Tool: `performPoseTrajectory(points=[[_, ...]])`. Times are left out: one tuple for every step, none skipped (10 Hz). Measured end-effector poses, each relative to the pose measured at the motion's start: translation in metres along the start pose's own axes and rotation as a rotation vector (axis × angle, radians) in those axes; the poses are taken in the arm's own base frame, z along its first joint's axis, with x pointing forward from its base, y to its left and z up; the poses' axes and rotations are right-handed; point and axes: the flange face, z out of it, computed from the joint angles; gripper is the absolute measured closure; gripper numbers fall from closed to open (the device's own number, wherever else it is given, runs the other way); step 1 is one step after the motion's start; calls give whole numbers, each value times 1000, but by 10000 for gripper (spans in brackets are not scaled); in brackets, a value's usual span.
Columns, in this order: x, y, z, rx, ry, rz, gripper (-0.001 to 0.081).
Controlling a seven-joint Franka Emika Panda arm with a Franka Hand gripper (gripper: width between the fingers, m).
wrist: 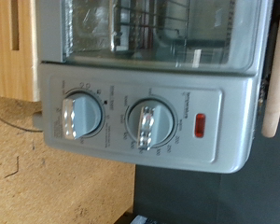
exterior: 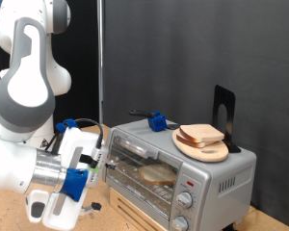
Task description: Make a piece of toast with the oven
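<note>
The silver-grey oven (exterior: 173, 173) stands at the exterior view's right with its glass door shut. Two slices of toast (exterior: 200, 133) lie on a round wooden plate (exterior: 204, 150) on the oven's top. Through the glass a tan, bread-like shape (exterior: 156, 175) shows on the wire rack. My gripper (exterior: 99, 167) hovers just off the oven's front, at the exterior view's left of the door. The wrist view shows no fingers. It shows the oven's control panel (wrist: 140, 117) close up, with two round knobs (wrist: 77, 116) (wrist: 147, 123) and a red mark (wrist: 200, 125).
A blue clip (exterior: 159, 122) and a black stand (exterior: 223, 108) sit on the oven's top. The oven rests on a light wooden stand on a cork-coloured table (exterior: 10, 214). A dark curtain hangs behind. The plate's edge (wrist: 273, 84) shows in the wrist view.
</note>
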Motion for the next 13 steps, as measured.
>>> performPoseTrajectory(points=[[2,-3,0,2,-1,-2,3],[12,-9,4,15,31,-6,3],[24,-16,10,36,80,-9,3],[35,-22,17,60,123,-7,3],[44,-29,23,73,137,-2,3],[53,-36,28,75,136,9,3],[62,-44,32,73,130,29,3],[72,-51,36,77,150,46,3],[81,-55,43,74,167,54,3],[81,-54,42,74,162,54,3],[75,-51,45,30,85,45,3],[69,-50,47,-34,-8,28,3],[68,-50,48,-88,-70,15,3]])
